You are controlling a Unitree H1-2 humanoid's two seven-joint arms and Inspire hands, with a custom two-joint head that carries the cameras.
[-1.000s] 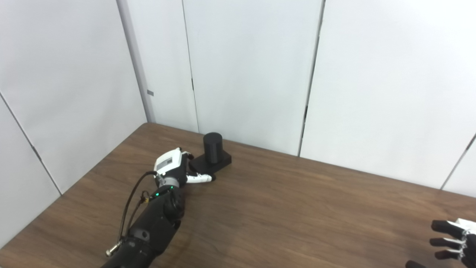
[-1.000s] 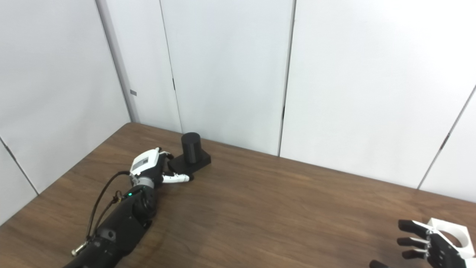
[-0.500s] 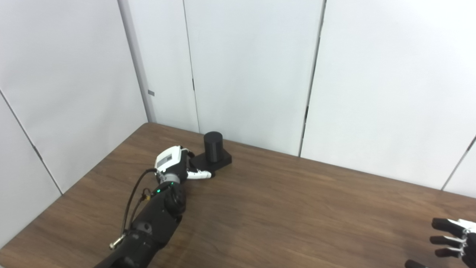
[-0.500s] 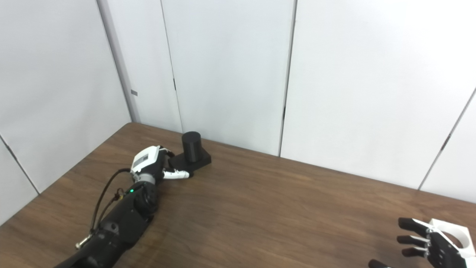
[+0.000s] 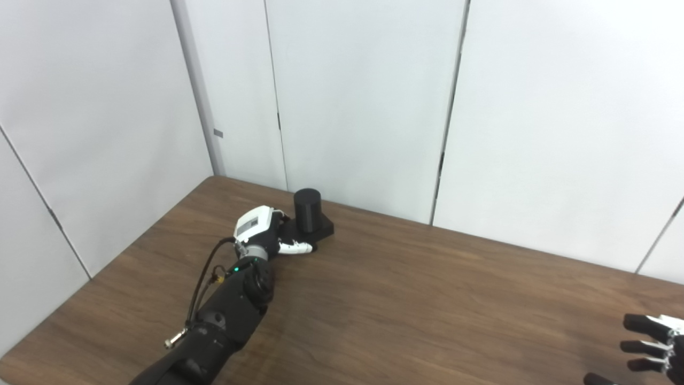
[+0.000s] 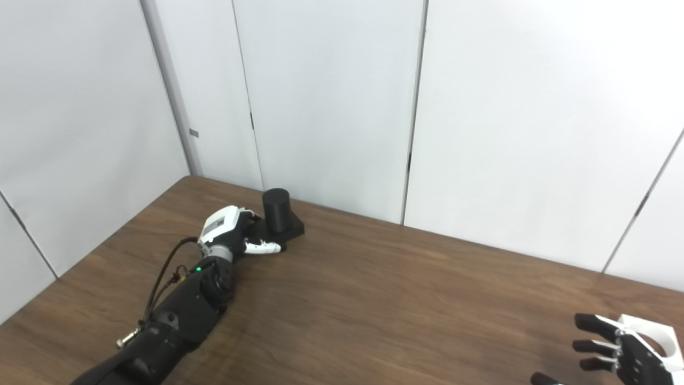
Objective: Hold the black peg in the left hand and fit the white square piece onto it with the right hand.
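Dark wood table (image 5: 406, 310) under white wall panels (image 5: 352, 101), black peg (image 5: 308, 203) upright on its square base near the table's far left corner, my left hand (image 5: 262, 235) reaching in against that base, grip unclear, at the table's near right my right hand (image 6: 614, 353) fingers spread, just before the white square piece (image 6: 654, 338)

Peg (image 5: 308, 210) black; square piece (image 6: 652, 339) white; table (image 5: 406, 299) dark brown wood-grain; left hand (image 5: 262, 235) — white and black.
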